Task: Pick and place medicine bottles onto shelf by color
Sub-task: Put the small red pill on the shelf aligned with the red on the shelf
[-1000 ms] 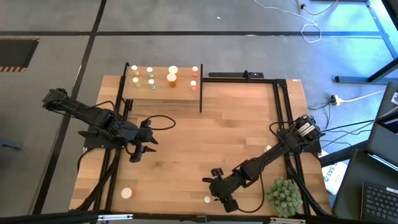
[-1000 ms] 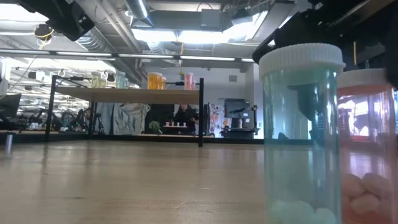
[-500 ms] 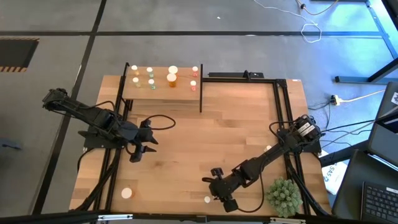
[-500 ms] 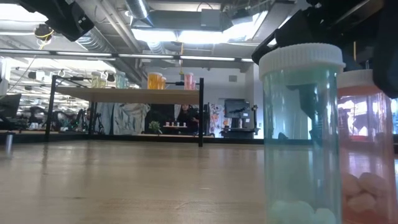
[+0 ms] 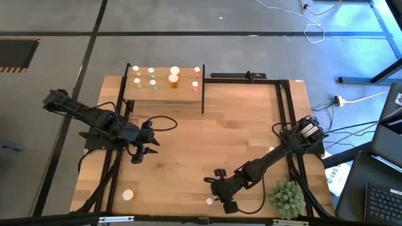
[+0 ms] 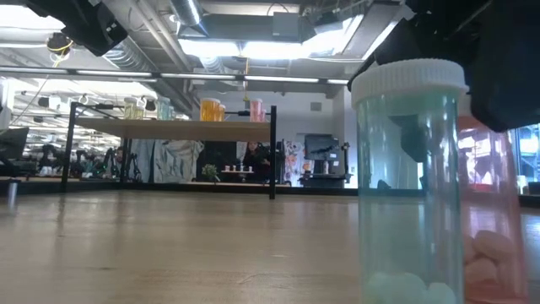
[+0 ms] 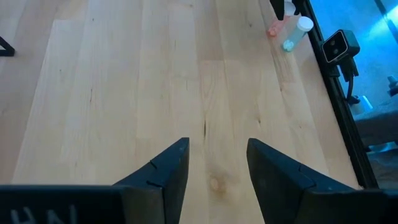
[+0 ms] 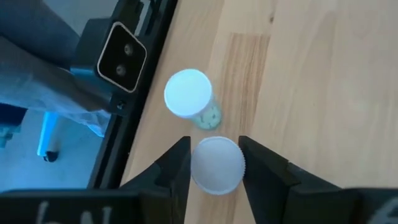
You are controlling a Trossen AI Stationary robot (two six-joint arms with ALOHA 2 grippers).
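Wooden table (image 5: 207, 144) near edge: right gripper (image 8: 214, 163) closing fingers around reddish bottle (image 8: 216, 164), now straddling cap, beside green bottle (image 8: 189, 96). Pick starting. Left gripper (image 7: 217, 165) idling mid-table, jaws spread, empty. Shelf (image 5: 164, 93) waiting at far side.

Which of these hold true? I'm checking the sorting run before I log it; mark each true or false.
1. The right claw straddles a white-capped bottle. True.
2. A green bottle stands beside that one. True.
3. The left claw grips a bottle. False: it is empty, over bare table.
4. The shelf is empty. False: several bottles stand on it.
5. The plant ball sits on the shelf. False: it is at the table's near right corner.
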